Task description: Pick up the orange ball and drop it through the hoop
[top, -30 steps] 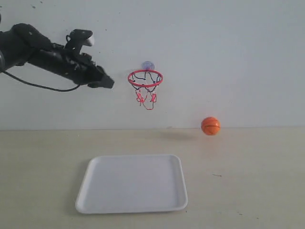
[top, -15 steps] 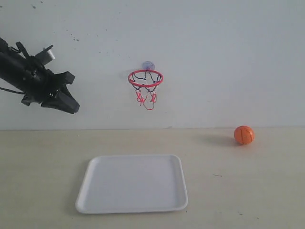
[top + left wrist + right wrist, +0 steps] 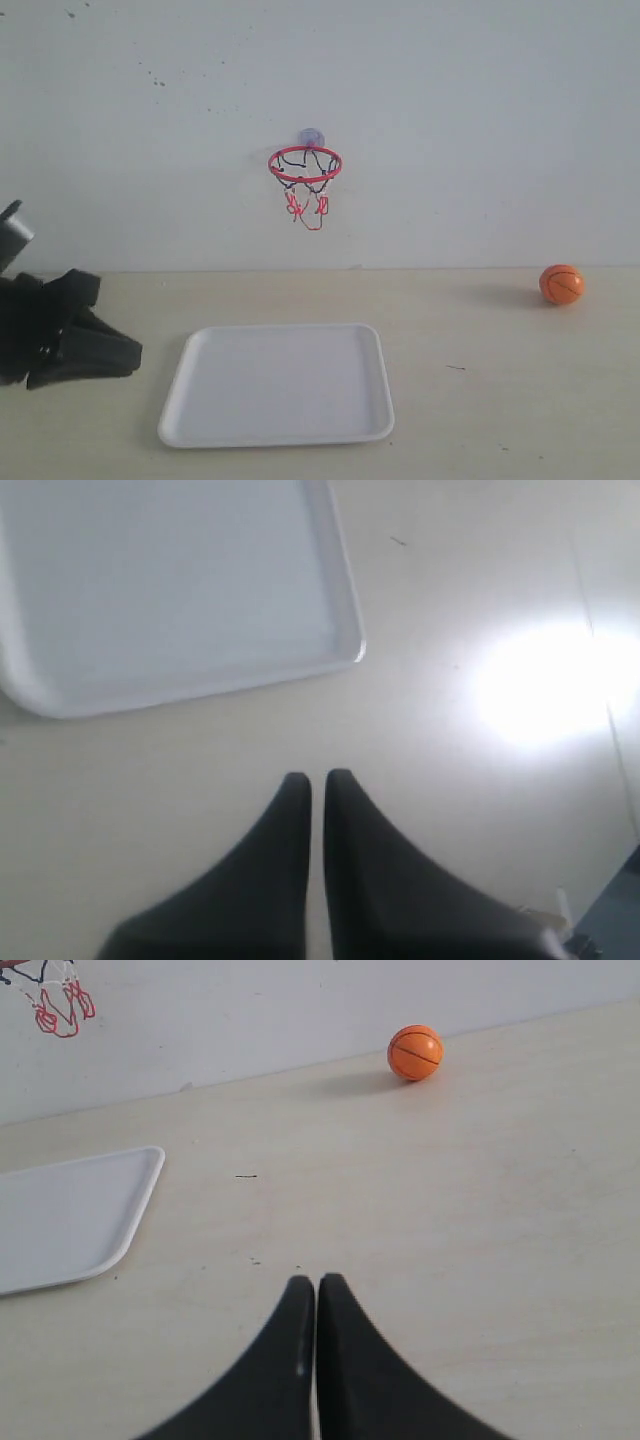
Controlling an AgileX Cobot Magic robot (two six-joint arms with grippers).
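Note:
The orange ball [image 3: 561, 285] lies on the table at the far right, close to the wall; the right wrist view shows the ball [image 3: 415, 1052] well ahead of my right gripper [image 3: 316, 1282], which is shut and empty. The hoop [image 3: 305, 164] with its red rim and dangling net hangs on the wall at centre, with nothing in it; its net [image 3: 55, 1005] shows in a corner of the right wrist view. My left gripper [image 3: 128, 356] is low at the far left, some way above the table. Its jaws [image 3: 316, 777] stand shut with nothing between them.
A white tray [image 3: 275, 430] lies flat on the table below the hoop; its corner [image 3: 345, 645] lies ahead of the left gripper and its edge [image 3: 140, 1200] shows in the right wrist view. The wall runs along the table's back edge.
The ball has rolled rightward along the table near the wall. My left arm has moved away from the hoop and a little lower at the far left.

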